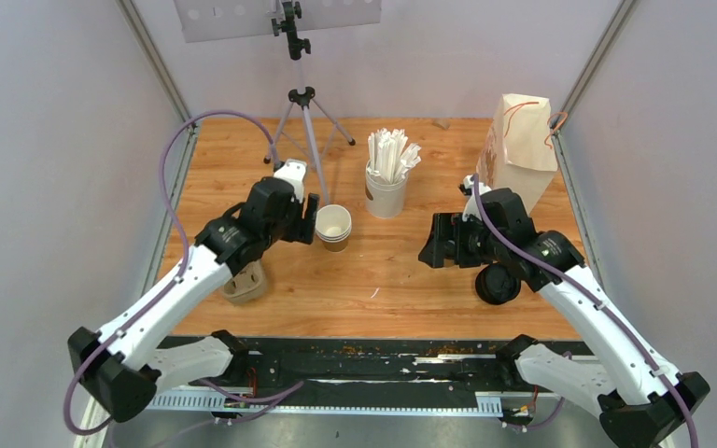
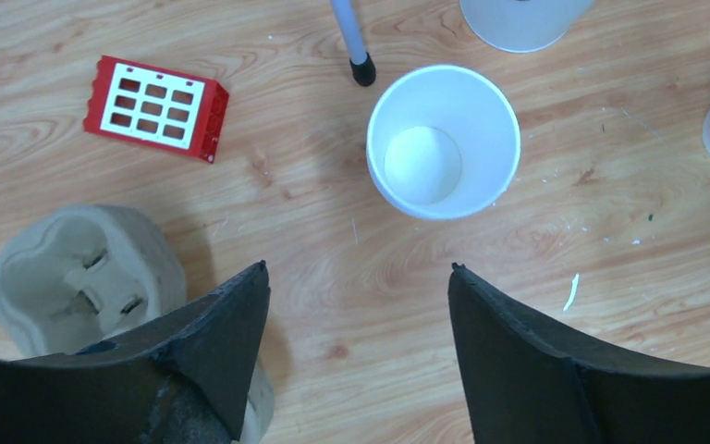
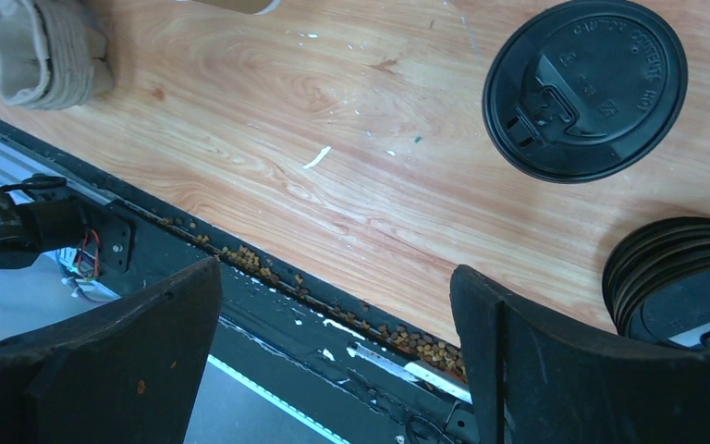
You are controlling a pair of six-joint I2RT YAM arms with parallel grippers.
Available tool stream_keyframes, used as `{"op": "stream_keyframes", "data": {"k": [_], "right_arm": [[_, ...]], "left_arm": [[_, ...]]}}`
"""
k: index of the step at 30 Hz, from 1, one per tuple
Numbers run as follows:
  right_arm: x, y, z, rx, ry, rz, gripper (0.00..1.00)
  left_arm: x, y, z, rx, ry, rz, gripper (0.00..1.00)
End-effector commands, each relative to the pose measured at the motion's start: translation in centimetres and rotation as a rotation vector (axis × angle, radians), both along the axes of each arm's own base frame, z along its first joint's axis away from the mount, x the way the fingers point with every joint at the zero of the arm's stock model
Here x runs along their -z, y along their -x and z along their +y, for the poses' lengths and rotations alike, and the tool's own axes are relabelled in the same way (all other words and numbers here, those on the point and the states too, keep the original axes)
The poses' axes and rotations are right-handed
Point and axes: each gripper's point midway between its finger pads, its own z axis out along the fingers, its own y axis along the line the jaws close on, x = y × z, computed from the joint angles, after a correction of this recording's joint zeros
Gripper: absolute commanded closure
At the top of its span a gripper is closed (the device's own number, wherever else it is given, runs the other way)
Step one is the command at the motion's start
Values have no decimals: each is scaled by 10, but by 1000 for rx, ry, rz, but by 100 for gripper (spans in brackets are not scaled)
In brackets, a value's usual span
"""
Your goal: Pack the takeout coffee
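- Top view: paper cup (image 1: 333,227) stands upright with no lid, mid-desk (image 1: 401,289), just at 3 o'clock of the left jaws. Those jaws are apart and empty, probably lined up to grab it.
- Pulp carrier (image 1: 245,283) is at 8 o'clock of the cup, beside the left arm. Likely the packing slot.
- Right jaws are apart and empty, facing 9 o'clock. Black lid pile (image 1: 498,283) is at 4 o'clock of them.
- Straw cup (image 1: 387,182) and paper bag (image 1: 521,149) stand further back, at 12 to 2 o'clock.
- Left wrist: cup (image 2: 444,139) is at 1 o'clock ahead of the wide jaws, not between them and not touching. White inside, looks empty.
- Carrier (image 2: 83,273) is at 8 o'clock, partly behind one finger. Red block (image 2: 155,106) at 10 o'clock, unused.
- Right wrist: single lid (image 3: 584,88) lies flat at 1 o'clock, lid pile (image 3: 679,282) at 3 o'clock.
- Jaws are apart over the desk's near edge, gripping nothing. Lid looks set out for capping the cup.
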Motion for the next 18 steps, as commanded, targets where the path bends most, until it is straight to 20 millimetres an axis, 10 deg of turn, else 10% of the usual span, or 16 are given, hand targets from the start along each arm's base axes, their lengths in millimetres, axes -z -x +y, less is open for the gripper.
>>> {"op": "stream_keyframes", "data": {"k": [1,18], "right_arm": [[-17,-1,13,-27,-94,-49,7],[-10,-2,22,-67,-117,-45,7]], "left_arm": [[-12,-33,-28,67,135,21,27],[58,-87,-34,69,120,169,59]]}}
